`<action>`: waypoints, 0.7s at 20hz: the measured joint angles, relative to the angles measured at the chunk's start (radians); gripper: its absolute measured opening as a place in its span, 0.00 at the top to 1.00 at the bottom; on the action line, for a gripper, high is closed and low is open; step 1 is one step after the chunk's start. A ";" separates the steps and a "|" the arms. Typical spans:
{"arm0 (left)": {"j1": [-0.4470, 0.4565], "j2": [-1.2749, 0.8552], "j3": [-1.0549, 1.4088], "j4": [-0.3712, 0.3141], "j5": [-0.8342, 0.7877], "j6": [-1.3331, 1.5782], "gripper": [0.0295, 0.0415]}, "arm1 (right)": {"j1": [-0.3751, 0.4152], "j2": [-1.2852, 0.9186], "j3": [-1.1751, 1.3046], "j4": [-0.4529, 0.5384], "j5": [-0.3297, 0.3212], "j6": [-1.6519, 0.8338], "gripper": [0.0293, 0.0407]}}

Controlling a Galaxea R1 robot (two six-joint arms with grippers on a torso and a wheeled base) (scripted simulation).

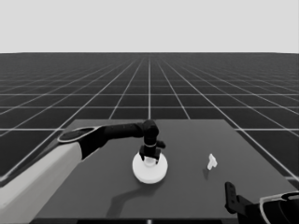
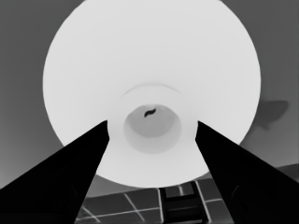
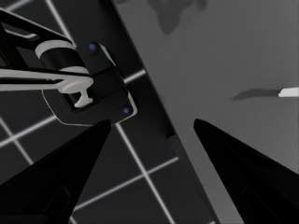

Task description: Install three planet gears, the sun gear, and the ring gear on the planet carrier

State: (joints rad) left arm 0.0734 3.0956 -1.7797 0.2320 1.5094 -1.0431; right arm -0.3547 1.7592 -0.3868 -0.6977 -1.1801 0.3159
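Note:
One white round part, the larger round part (ring gear) [image 1: 149,173], lies at the middle of the table. It fills the left wrist view [image 2: 149,56], with a raised hub and a hole at its centre. My left gripper [image 1: 149,157] points straight down over that hub, open [image 2: 152,123], one finger on each side of the hub and a small gap to each. No gears and no smaller round part show; whatever lies beneath the large part is hidden. My right gripper [image 1: 230,193] is parked at the near right corner, open and empty [image 3: 152,122].
A thin white piece [image 1: 211,161] lies on the table's right half, and its tip shows in the right wrist view [image 3: 289,92]. Past the table's edge [image 3: 154,93] there is dark machinery with pale bands and blue lights [image 3: 88,88].

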 joint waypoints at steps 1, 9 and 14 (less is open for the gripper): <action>0.000 0.000 0.000 0.000 0.000 0.009 0.56 | 0.000 0.000 0.000 0.000 0.000 0.000 0.19; 0.001 0.000 0.000 0.000 0.000 0.078 0.56 | 0.000 0.000 0.000 0.000 0.000 0.000 0.19; 0.001 0.000 0.000 0.000 0.000 0.122 0.56 | 0.000 0.000 0.000 0.000 0.000 0.000 0.19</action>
State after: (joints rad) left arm 0.0748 3.0957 -1.7797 0.2319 1.5093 -0.9210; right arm -0.3547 1.7592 -0.3868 -0.6977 -1.1801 0.3159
